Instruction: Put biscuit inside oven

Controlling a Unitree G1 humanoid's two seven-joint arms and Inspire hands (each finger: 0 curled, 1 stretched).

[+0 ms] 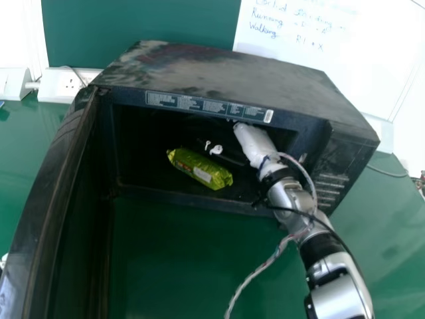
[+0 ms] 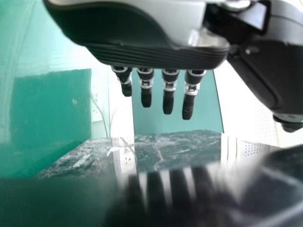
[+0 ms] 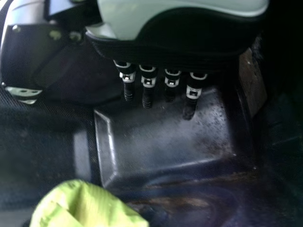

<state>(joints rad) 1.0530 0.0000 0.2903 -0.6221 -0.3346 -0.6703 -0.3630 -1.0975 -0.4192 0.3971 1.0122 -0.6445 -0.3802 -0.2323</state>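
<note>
The biscuit packet (image 1: 199, 167) has a shiny, crinkled yellow-green wrapper with dark print and a pale label near its nearer end. It lies on the floor of the black oven (image 1: 219, 70), to the left of the right hand (image 1: 255, 143) and apart from it. Its long axis slants across the oven floor, one end pointing far and left, away from the hand, the other near and right, toward the hand's wrist. The right hand reaches into the oven, its fingers straight and spread from the thumb, holding nothing. The left hand (image 2: 156, 33), in the left wrist view, also has straight fingers and an empty grasp. Left of the right hand, the oven door (image 1: 50, 179) stands open; nearer than the hand spreads the green tabletop (image 1: 186, 266). Beyond the hand, behind the oven, are a green panel (image 1: 146, 20) and a white board (image 1: 358, 60) with handwriting.
</note>
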